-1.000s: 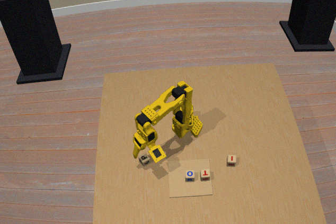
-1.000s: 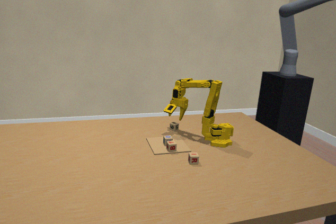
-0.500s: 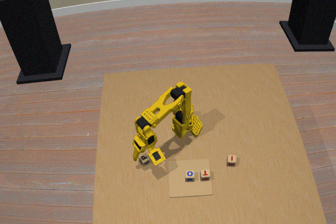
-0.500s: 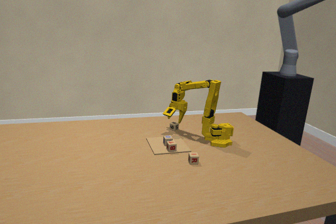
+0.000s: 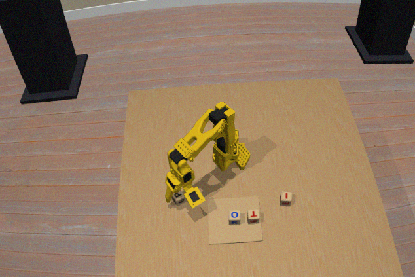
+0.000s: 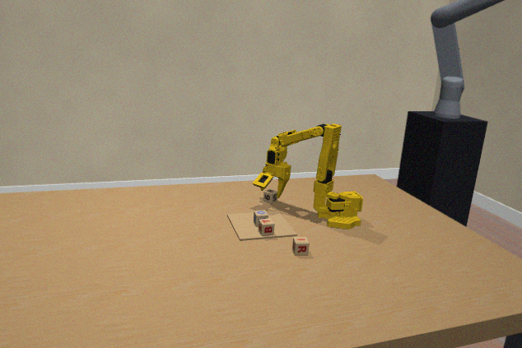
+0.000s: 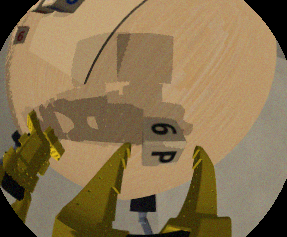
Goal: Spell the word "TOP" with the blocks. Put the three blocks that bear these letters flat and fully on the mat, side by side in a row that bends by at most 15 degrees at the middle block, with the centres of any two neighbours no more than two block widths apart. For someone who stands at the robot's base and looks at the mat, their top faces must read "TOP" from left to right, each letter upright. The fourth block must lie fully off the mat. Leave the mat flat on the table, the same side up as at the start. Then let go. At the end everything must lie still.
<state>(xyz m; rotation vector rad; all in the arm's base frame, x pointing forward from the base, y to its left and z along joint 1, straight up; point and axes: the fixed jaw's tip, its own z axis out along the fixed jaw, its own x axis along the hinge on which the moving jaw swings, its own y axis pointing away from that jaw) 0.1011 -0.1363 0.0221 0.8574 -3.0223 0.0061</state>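
The P block (image 5: pixel 177 196) (image 6: pixel 269 196) (image 7: pixel 157 155) lies on the table off the mat, letter up. My gripper (image 5: pixel 175 198) (image 6: pixel 271 192) (image 7: pixel 163 146) is open above it, one finger to each side in the wrist view; contact is not visible. The O block (image 5: pixel 234 215) (image 6: pixel 260 216) (image 7: pixel 67 3) and T block (image 5: pixel 253 214) (image 6: pixel 266 227) stand side by side on the mat (image 5: pixel 234 235) (image 6: pixel 242 232) (image 7: pixel 60 31). Seen from the base, T is left of O and upright. The I block (image 5: pixel 286 196) (image 6: pixel 300 246) lies off the mat, beyond T.
The arm's base (image 5: pixel 225 156) (image 6: pixel 337 209) stands on the table (image 5: pixel 318 240) (image 6: pixel 126 276), behind the mat as seen in the top view. The P block is on the opposite side of the mat from the I block. Shadows of the arm fall around the P block.
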